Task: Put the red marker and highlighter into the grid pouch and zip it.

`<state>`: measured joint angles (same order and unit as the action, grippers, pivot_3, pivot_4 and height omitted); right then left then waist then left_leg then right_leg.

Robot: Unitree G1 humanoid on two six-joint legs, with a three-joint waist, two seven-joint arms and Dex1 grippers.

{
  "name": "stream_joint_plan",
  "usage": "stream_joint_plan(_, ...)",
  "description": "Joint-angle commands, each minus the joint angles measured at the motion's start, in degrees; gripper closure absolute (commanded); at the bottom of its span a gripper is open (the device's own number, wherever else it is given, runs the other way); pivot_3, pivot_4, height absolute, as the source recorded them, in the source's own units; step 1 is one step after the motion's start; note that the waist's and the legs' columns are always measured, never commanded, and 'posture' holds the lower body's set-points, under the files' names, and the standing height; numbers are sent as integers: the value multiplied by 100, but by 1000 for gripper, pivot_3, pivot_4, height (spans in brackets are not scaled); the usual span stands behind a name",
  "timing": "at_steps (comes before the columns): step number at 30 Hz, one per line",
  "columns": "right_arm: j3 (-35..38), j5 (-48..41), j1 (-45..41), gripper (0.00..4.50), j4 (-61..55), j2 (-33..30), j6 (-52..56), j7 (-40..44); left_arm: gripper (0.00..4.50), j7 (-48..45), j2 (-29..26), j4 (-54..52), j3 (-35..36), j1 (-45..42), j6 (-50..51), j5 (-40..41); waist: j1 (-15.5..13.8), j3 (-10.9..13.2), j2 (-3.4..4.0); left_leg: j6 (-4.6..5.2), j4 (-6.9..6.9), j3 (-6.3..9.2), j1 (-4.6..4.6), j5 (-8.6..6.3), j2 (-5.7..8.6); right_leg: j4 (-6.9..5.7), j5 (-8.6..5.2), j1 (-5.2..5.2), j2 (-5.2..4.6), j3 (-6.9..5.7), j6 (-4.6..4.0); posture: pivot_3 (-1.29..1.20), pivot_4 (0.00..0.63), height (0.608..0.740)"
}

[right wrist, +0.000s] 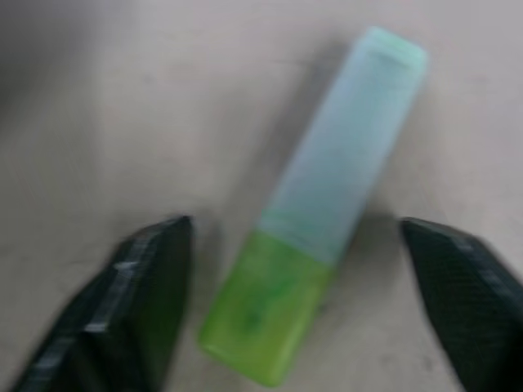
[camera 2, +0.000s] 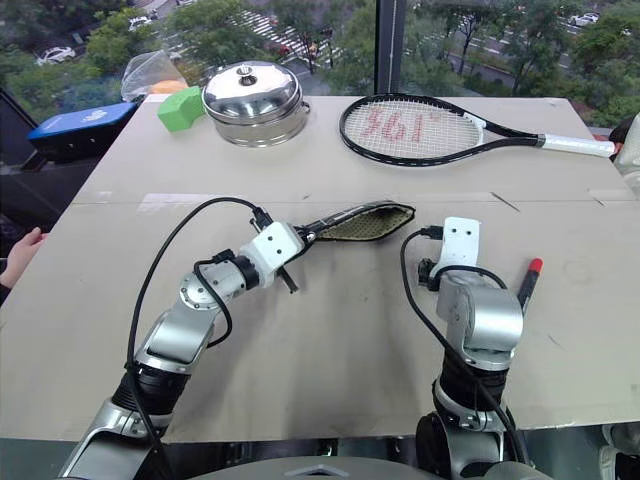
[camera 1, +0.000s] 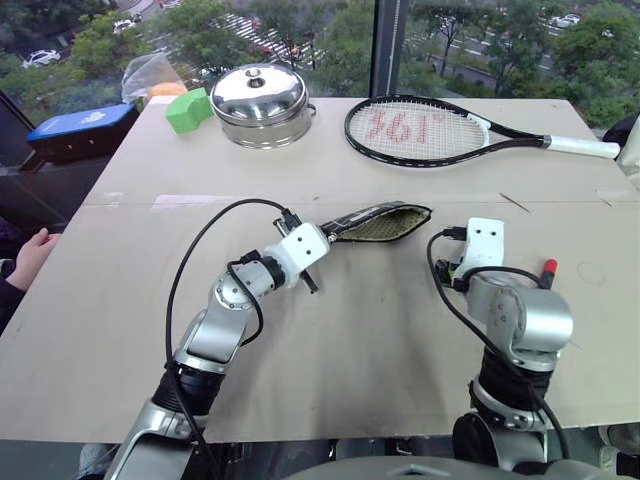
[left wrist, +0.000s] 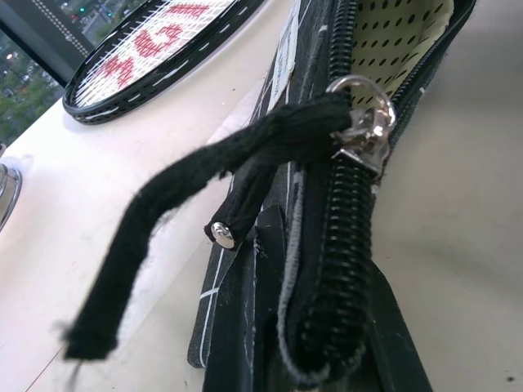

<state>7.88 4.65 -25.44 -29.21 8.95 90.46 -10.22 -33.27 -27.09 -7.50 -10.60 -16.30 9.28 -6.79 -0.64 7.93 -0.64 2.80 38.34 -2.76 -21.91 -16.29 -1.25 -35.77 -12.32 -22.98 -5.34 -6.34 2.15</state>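
The grid pouch (camera 1: 383, 222) lies mid-table with its mouth gaping, showing a tan dotted lining. My left gripper (camera 1: 323, 233) is shut on the pouch's near end, beside the zipper. In the left wrist view the metal zipper pull (left wrist: 364, 122) and its black cord sit just past that grip. The highlighter (right wrist: 315, 214), with a green body and a pale mint cap, lies flat on the table. My right gripper (right wrist: 292, 229) is open, with one finger on each side of it and a gap on both sides. The red marker (camera 1: 547, 271) lies on the table to the right of my right wrist.
At the back stand a steel pot with lid (camera 1: 262, 105), a green foam block (camera 1: 187, 110) and a tennis racket (camera 1: 430, 130). A blue case (camera 1: 80, 126) sits off the table's back left corner. A person's hand (camera 1: 30, 256) rests at the left edge.
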Motion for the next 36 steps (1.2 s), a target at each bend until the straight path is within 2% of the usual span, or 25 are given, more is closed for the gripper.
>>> stream_joint_plan(1,6,157,175,2768,30,-44,16,-104,4500,54,-21,-289,69,42,-69,-12,-16,0,1,2,1,1,-1,-1,0,0,0,0,-1,-1,0,0,150,740)
stream_joint_plan(2,-50,118,193,3201,-67,-170,75,-34,4500,52,-12,-303,70,57,-68,0,-18,0,1,4,1,1,-1,-2,1,0,0,-1,-2,-1,0,0,150,740)
stream_joint_plan(3,-111,68,221,3434,-170,-312,134,49,4500,49,-1,-316,70,66,-67,12,-23,-1,-2,4,1,1,-1,-2,1,0,0,-1,-3,-1,0,0,150,740)
stream_joint_plan(4,-247,-47,297,3434,-342,-602,177,222,4500,50,11,-327,65,72,-64,17,-26,-1,-1,4,2,5,-3,-3,1,3,0,-1,-3,-5,0,0,150,740)
stream_joint_plan(5,-377,-271,398,3655,-615,-990,187,546,4500,50,22,-326,58,65,-62,21,-34,0,0,3,1,7,-6,-2,2,6,0,-1,-4,-6,0,0,150,740)
stream_joint_plan(7,-590,-689,545,3661,-1103,-1841,192,1167,4500,46,41,-305,58,37,-54,31,-35,2,3,2,1,10,-13,-1,7,20,0,0,-9,-10,0,0,150,740)
stream_joint_plan(9,-1003,-1146,747,3661,-1588,-3182,-106,1959,4500,29,42,-268,60,2,-59,41,-3,14,23,4,2,5,-21,-2,10,31,1,-2,-10,-5,1,0,150,740)
stream_joint_plan(12,-1397,-1521,1038,3661,-2189,-5675,-1490,3545,4500,-35,32,-172,32,-72,-129,55,20,24,32,31,-3,1,-20,-18,10,37,-2,-6,-8,-1,6,0,150,740)
stream_joint_plan(14,-1457,-1679,908,3662,-2151,-6415,-2030,4087,4500,-73,40,-146,-10,-104,-168,56,63,23,16,36,-13,7,-10,-21,1,40,-17,-2,5,0,27,0,150,740)
stream_joint_plan(15,-1512,-1734,799,3662,-2099,-6559,-2259,4256,4500,-79,50,-147,-28,-114,-176,52,93,27,-7,36,-15,8,-7,-21,-2,40,-18,-1,8,0,28,0,150,740)
stream_joint_plan(18,-1868,-1779,245,3662,-1887,-6624,-2644,4581,4500,-107,83,-149,-88,-171,-210,45,132,42,-15,35,-13,18,-2,-21,-20,38,-19,3,29,-3,28,0,150,740)
stream_joint_plan(23,-2945,-1345,-709,3662,-1390,-6560,-3101,4851,4500,-194,64,-202,-186,-200,-386,-3,91,46,-21,34,-1,11,-8,-21,-16,35,-17,-2,16,3,27,0,150,740)
stream_joint_plan(28,-4509,-79,-1836,3662,-203,-6133,-4017,5048,4500,-320,95,-306,-385,-228,-634,-46,62,48,-20,8,0,3,-15,-5,-1,39,-1,-6,-5,7,3,0,150,740)
stream_joint_plan(31,-4891,450,-2092,3662,379,-5841,-4614,5129,4500,-357,129,-322,-440,-251,-699,-39,13,47,-22,7,1,4,-17,-5,0,41,-2,-5,-5,3,3,0,150,740)
stream_joint_plan(32,-4904,476,-2226,3662,725,-5572,-4816,5151,4500,-379,143,-339,-460,-247,-689,-29,2,47,-21,6,1,4,-18,-4,0,41,-1,-6,-5,3,3,0,150,740)
stream_joint_plan(33,-4889,459,-2308,2625,963,-5384,-4923,5252,4500,-383,154,-353,-469,-240,-672,-29,2,47,-21,6,1,3,-18,-4,0,41,-1,-6,-4,3,3,0,150,740)
stream_joint_plan(34,-4863,439,-2330,2308,1088,-5299,-5006,5374,4500,-372,171,-374,-470,-228,-627,-27,-1,47,-21,6,2,2,-18,-4,0,39,-1,-6,-1,3,3,0,150,740)
stream_joint_plan(36,-4532,343,-2179,1385,1037,-5259,-4938,5497,4500,-325,208,-406,-436,-213,-495,-35,-32,47,-22,5,3,4,-18,-3,-1,36,-1,-4,-1,-2,4,0,150,740)
